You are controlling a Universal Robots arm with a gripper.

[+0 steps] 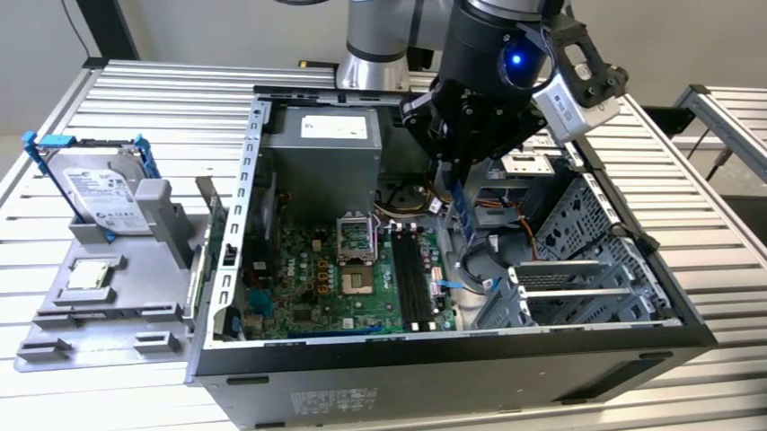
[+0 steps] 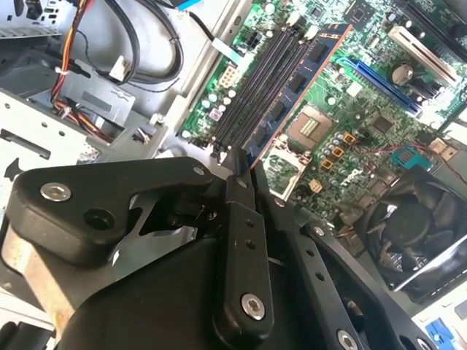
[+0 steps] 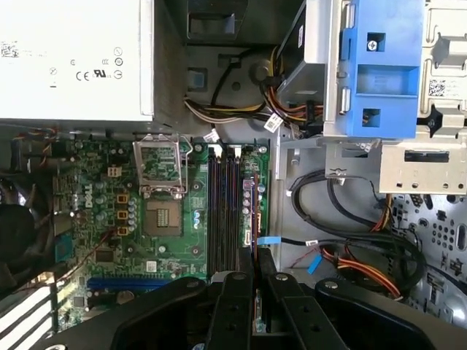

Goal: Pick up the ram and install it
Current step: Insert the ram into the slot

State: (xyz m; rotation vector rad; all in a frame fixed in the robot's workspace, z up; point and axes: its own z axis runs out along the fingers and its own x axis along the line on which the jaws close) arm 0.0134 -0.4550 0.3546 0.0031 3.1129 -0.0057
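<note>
Dark blue-green ram (image 2: pixel 300 82) is clamped on edge between the closed fingers of the gripper (image 2: pixel 244 166). It hangs over the black memory slots (image 3: pixel 222 211) of the motherboard (image 1: pixel 323 269) inside the open computer case (image 1: pixel 419 377). Contact with the slots cannot be determined.

Open PC case (image 1: pixel 228 364) on slatted metal table (image 1: pixel 156 99); green motherboard (image 1: pixel 323 296), CPU socket (image 3: pixel 162 215), silver power supply (image 1: pixel 323 135) inside. At exterior view's left, grey holder (image 1: pixel 72 332) with upright blue-framed hard drive (image 1: pixel 102 189), flat square processor chip (image 1: pixel 90 277)
</note>
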